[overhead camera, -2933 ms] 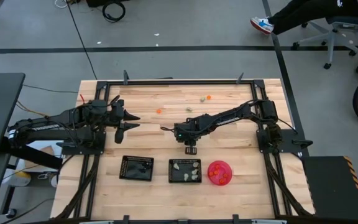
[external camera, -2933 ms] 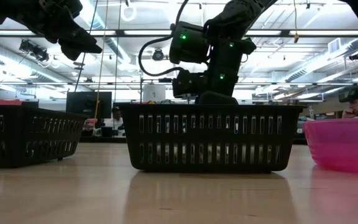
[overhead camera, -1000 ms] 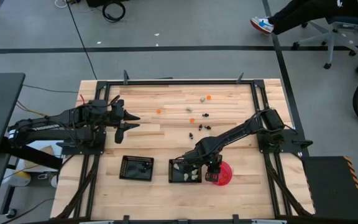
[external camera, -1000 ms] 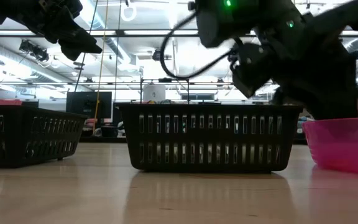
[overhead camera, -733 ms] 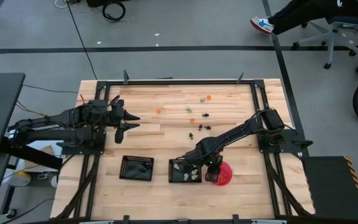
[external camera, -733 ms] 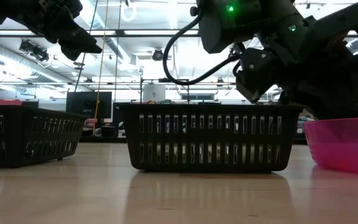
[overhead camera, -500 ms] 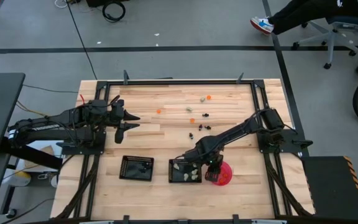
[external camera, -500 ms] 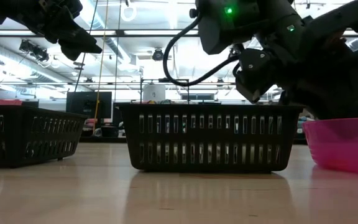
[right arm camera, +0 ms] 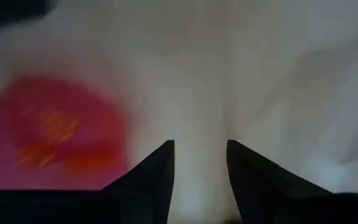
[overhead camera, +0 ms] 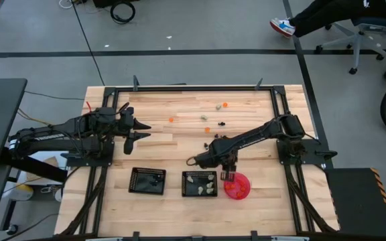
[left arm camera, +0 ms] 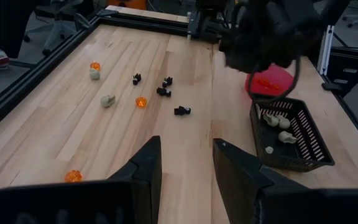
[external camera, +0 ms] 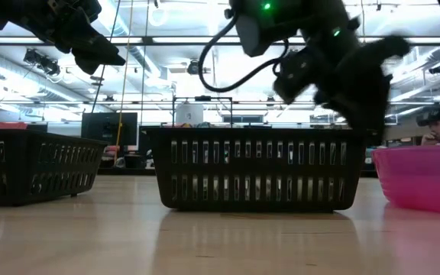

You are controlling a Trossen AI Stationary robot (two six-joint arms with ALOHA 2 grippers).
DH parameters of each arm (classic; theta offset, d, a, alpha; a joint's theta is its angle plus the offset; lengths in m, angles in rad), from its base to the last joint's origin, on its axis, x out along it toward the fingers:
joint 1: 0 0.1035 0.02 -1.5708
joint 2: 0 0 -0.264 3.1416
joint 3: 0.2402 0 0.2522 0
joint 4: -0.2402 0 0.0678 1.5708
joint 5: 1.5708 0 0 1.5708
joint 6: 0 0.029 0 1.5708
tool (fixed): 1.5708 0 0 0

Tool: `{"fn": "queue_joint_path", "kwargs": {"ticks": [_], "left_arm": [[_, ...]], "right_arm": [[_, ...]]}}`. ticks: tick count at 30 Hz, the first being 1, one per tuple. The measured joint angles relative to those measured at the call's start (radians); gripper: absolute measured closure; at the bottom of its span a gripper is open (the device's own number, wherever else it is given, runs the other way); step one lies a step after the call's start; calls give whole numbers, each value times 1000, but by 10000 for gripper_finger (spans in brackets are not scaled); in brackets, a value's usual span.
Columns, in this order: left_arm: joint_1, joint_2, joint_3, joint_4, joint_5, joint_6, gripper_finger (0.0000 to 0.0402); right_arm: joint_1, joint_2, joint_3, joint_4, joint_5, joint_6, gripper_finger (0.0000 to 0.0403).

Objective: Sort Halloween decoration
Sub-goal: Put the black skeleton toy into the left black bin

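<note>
Loose Halloween decoration lies on the far half of the table: orange pieces point(left arm camera: 141, 102), cream ones point(left arm camera: 107, 100) and black ones point(left arm camera: 163, 92). More orange pieces point(right arm camera: 55, 137) lie in the pink bowl point(overhead camera: 241, 189), and cream ones point(overhead camera: 200, 179) lie in the middle black tray point(overhead camera: 199, 193). My right gripper point(overhead camera: 228, 174) hangs open and pointing down over the bowl's far left rim, with nothing between its fingers point(right arm camera: 160, 165). My left gripper point(overhead camera: 139, 130) waits open above the table's left side.
A second black mesh tray point(overhead camera: 147, 181) stands left of the middle one, near the front edge. A black metal frame point(overhead camera: 193, 88) runs round the table. Bare wood lies between the trays and the scattered pieces.
My right gripper has risen out of the pink bowl, drawn back a little toward the table's far edge, and tipped. The left arm has kept still.
</note>
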Motion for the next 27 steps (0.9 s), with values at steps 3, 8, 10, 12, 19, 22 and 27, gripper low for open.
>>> {"fn": "queue_joint_path", "kwargs": {"ticks": [3,8,10,12,19,22,27], "left_arm": [[0,0,0,0,0,-2,285],[-1,0,0,0,0,-7,285],[-1,0,0,0,0,-7,285],[-1,0,0,0,0,-6,285],[-1,0,0,-1,0,1,285],[-1,0,0,-6,0,0,285],[-1,0,0,-20,0,-3,285]], "right_arm": [[-38,0,-14,48,116,-56,254],[-133,0,-39,150,156,-148,254],[-169,0,-39,180,166,-177,254],[-200,0,-39,206,186,-208,254],[-298,0,-43,252,242,-276,252],[-332,0,-61,264,237,-296,252],[-367,0,-123,295,227,-312,252]]}}
